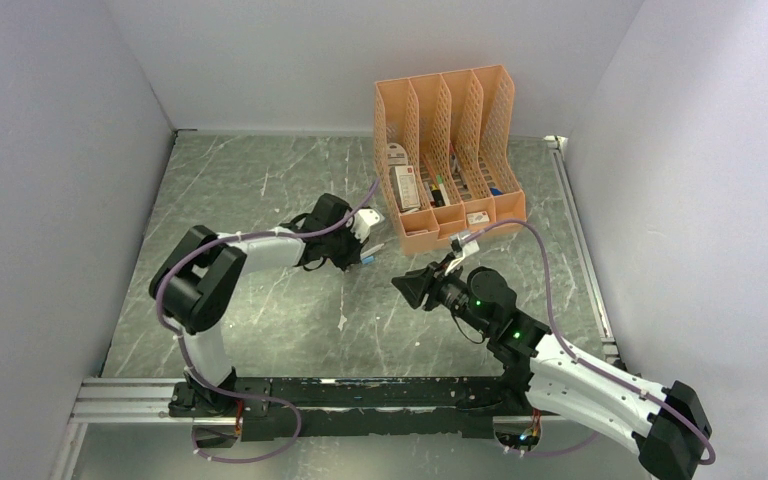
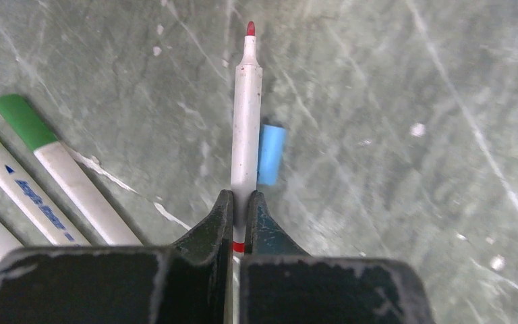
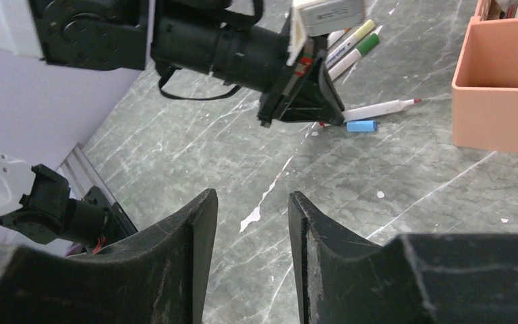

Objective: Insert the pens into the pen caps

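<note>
The left gripper [image 2: 239,202] is clamped on the red-tipped pen [image 2: 246,115], its jaws pinched tight on the white barrel near the back end, right by a red band. From the left wrist camera the pen runs straight out toward 12 o'clock, with the bare red tip at the far end. At 3 o'clock of the barrel, just beside it, the blue cap [image 2: 270,154] lies on the table [image 2: 411,202]; whether the two touch cannot be told. Out at 9 o'clock lie a green-capped pen [image 2: 81,189] and a yellow-green pen [image 2: 13,179], side by side.

Only the right wrist camera gives the side-on look. The held pen sits low and nearly level over the marbled surface, with the cap close under it. That view also shows the right gripper [image 3: 253,202] with its fingers parted, only the table surface visible in the gap.

The top camera alone places everything. The peach organiser [image 1: 450,150] stands at 1 o'clock of the left gripper, and the right gripper is at 4 o'clock of it, with the two facing each other.
</note>
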